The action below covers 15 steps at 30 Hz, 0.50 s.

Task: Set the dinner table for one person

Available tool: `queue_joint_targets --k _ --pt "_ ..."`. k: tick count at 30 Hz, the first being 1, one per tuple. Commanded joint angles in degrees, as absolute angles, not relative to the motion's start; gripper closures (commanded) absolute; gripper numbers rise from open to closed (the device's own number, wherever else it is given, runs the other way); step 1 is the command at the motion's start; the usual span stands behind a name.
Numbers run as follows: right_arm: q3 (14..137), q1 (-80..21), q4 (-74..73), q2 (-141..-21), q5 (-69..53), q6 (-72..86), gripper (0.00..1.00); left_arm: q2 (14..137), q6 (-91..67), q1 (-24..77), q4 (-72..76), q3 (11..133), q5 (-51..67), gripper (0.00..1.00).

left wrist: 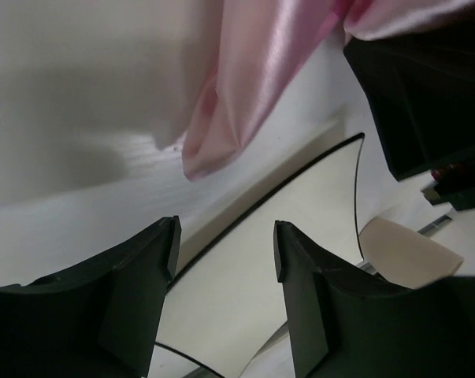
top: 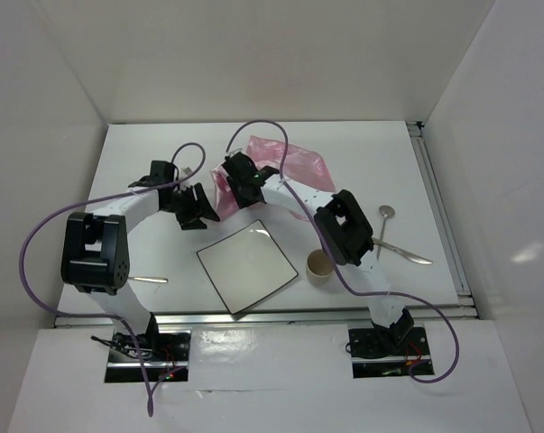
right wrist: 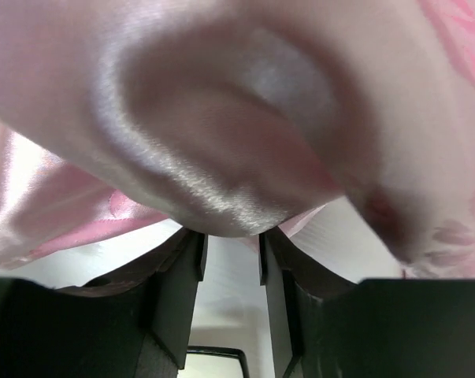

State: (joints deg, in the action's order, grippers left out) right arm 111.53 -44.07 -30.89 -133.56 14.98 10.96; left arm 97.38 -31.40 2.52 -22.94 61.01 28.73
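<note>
Top cam: the white worktop (top: 362, 153) fills the mid of the view, silver rails on its 3 and 6 o'clock edges, walls round the rest, both arm bases just past the 6 o'clock rail. Left fingers (top: 202, 213) are spread wide w/ nothing between them. On the left wrist cam they hang over the 11 o'clock corner of the square white plate (top: 247, 267), not touching it as far as I can see. The plate, dark-rimmed and turned diamond-wise, sits at approx 6 o'clock from worktop centre. Right fingers (top: 228, 171) are at 12 o'clock from the plate, drawn in to a narrow gap. The pink satin cloth (top: 294, 164) is bunched over the tips and hides them on the right wrist cam, and a fold hangs off them clear of the worktop on the left wrist cam, but I read that as not gripped. The rest of the cloth trails to 2 o'clock. A paper cup (top: 320, 265) stands upright just beside the plate at 3 o'clock. Further out at 3 o'clock, a spoon (top: 383, 225) and a knife (top: 402, 252) lie crossed, touching. At 9 o'clock from the plate a thin utensil handle (top: 150, 280) pokes out from under the left elbow; can't tell which kind.
</note>
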Motion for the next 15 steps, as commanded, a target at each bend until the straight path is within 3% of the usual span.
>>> queue_joint_targets --k 1,4,9,12,15 --pt "111.7 -43.4 -29.6 -133.0 14.8 10.4 0.58 100.4 -30.6 2.5 -18.1 63.9 27.9 0.33" --pt "111.2 -42.9 -29.6 -132.5 13.4 10.9 0.58 103.4 -30.6 3.0 -18.1 66.6 27.4 0.32" --pt "110.7 -42.3 -29.6 -131.9 12.7 10.9 0.44 107.5 -29.4 3.6 -19.7 70.8 23.8 0.32" --pt "110.7 -41.7 -29.6 -131.9 12.7 10.9 0.43 109.6 -30.1 4.1 -18.3 71.4 24.4 0.32" --pt "111.4 -41.7 -29.6 -133.3 12.2 10.9 0.43 112.7 -30.1 4.1 -19.0 72.8 24.4 0.42"
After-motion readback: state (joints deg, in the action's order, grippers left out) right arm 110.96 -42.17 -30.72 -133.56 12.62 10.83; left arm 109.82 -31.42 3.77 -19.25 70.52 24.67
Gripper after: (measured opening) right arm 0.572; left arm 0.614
